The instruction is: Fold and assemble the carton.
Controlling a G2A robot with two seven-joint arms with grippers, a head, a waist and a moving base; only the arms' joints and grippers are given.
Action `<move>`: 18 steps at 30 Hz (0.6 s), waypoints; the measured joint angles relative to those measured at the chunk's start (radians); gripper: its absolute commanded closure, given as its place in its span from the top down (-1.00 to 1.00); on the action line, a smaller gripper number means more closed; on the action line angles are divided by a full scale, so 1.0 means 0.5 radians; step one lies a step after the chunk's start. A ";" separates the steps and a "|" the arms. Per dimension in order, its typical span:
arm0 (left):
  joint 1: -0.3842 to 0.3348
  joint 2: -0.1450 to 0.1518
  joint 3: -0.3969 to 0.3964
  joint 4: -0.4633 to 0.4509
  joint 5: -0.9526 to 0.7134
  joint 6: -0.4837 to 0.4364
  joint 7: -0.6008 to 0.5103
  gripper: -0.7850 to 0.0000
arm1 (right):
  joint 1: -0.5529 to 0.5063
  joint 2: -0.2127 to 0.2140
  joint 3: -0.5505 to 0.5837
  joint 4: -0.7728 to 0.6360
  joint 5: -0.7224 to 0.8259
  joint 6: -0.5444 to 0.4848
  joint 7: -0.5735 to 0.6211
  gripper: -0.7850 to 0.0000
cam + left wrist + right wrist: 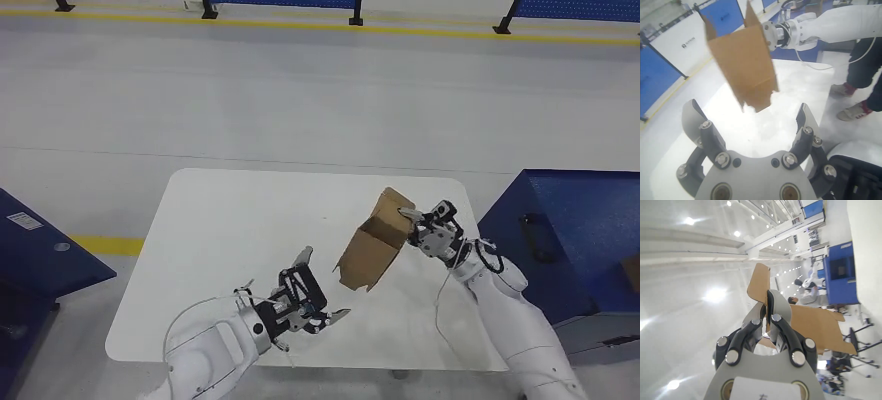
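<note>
Carton (372, 243) hangs tilted above the white table (230, 230). Its long axis slants from the right gripper (410, 215), clamped on an upper flap, down toward the left gripper (325, 285). Flaps stand unfolded at both ends. The left gripper's fingers are spread wide apart near the table's front edge.

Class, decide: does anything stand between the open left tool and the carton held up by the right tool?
Nothing visible does. The left tool is open, facing the lower flaps of the carton across open air above the table. The right tool grips the upper end, off that path.
</note>
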 measured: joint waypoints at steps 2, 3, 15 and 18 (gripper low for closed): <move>0.024 0.011 0.023 0.004 0.229 -0.004 0.254 1.00 | 0.069 -0.029 -0.061 0.137 0.141 0.151 0.053 -1.00; 0.032 0.014 0.027 0.025 0.292 -0.011 0.365 1.00 | 0.096 -0.041 -0.090 0.186 0.178 0.208 0.077 -1.00; 0.044 0.013 0.017 0.069 0.660 0.296 0.360 1.00 | 0.102 -0.073 -0.132 0.193 0.349 0.431 0.048 -1.00; 0.065 0.004 0.065 0.141 0.887 0.528 0.491 1.00 | 0.087 -0.084 -0.105 0.181 0.534 0.599 -0.024 -1.00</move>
